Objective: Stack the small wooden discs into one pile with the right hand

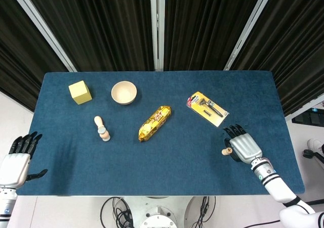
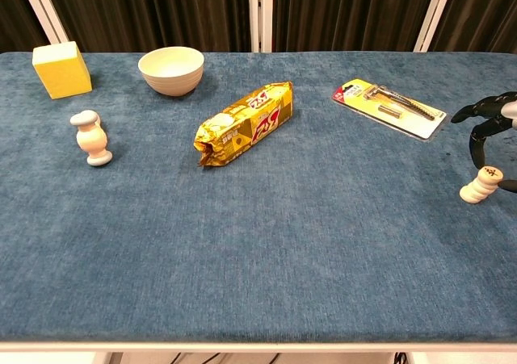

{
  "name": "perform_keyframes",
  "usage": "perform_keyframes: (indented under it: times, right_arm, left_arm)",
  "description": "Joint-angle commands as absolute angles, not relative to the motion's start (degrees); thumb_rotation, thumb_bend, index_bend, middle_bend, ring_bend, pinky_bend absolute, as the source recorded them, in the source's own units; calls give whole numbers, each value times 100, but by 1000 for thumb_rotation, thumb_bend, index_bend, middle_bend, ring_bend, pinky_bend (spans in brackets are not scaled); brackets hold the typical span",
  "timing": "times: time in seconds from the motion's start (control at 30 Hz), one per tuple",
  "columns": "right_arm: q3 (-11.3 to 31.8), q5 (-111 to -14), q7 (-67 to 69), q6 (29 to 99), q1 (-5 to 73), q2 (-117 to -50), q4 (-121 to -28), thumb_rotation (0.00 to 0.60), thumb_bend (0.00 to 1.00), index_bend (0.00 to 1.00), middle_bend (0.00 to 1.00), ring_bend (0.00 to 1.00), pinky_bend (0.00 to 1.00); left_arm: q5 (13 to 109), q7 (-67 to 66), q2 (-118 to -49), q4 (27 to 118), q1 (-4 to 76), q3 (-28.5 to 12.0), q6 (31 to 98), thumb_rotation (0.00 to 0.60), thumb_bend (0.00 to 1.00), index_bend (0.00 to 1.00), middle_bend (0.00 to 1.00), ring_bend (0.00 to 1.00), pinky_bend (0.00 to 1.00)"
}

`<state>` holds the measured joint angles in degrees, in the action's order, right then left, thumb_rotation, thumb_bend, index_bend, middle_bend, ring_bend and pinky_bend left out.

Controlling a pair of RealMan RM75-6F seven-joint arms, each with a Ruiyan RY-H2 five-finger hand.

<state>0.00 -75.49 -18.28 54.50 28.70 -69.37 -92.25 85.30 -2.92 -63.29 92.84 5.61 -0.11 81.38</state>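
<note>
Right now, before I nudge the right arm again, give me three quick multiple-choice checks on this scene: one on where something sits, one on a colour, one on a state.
1. Where is the pile of wooden discs?
A. beside the bowl
B. near the table's right edge, by the right robot hand
C. on the snack packet

2. What colour is the cube at the far left?
A. yellow
B. red
C. green

3. How does the disc pile stand?
A. scattered flat
B. perfectly upright
C. stacked but leaning

Answers:
1 B: the chest view shows the pile next to the right robot hand, far from the bowl and the snack packet.
2 A: both views show a yellow cube.
3 C: in the chest view the discs sit one on another, tilted to one side.
</note>
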Motion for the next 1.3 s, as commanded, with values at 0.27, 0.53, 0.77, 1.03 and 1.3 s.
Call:
perform_keyframes:
  times: [0.27, 0.53, 0.77, 1.03, 1.3]
  right_arm:
    - [-8, -7580, -1779, 5506, 2839, -6863, -9282, 600, 251, 412, 79, 0, 0]
    - [13, -7675, -1485, 5870, 2628, -6524, -9393, 600, 242, 368, 73, 0, 0]
    - [9, -7764, -661, 6585, 2087, -6059, -9273, 600, 252, 166, 40, 0, 0]
    - [-161, -7970, 303, 8217, 852, -6017, -8714, 600, 270, 0, 0, 0, 0]
    - [-224, -8204, 741, 8732, 354, -6071, -8423, 600, 271, 0, 0, 0, 0]
  left_arm:
    - [8540, -294, -6328, 9287, 559, -12, 8148, 600, 87, 60, 0, 0, 0]
    - [8554, -280, -6317, 9288, 552, -12, 8167, 600, 87, 60, 0, 0, 0]
    - [8589, -279, -6328, 9277, 547, -16, 8209, 600, 86, 60, 0, 0, 0]
    - [8524, -306, -6387, 9147, 514, -82, 8307, 600, 86, 60, 0, 0, 0]
    - [8421, -331, -6435, 8998, 426, -131, 8439, 600, 86, 60, 0, 0, 0]
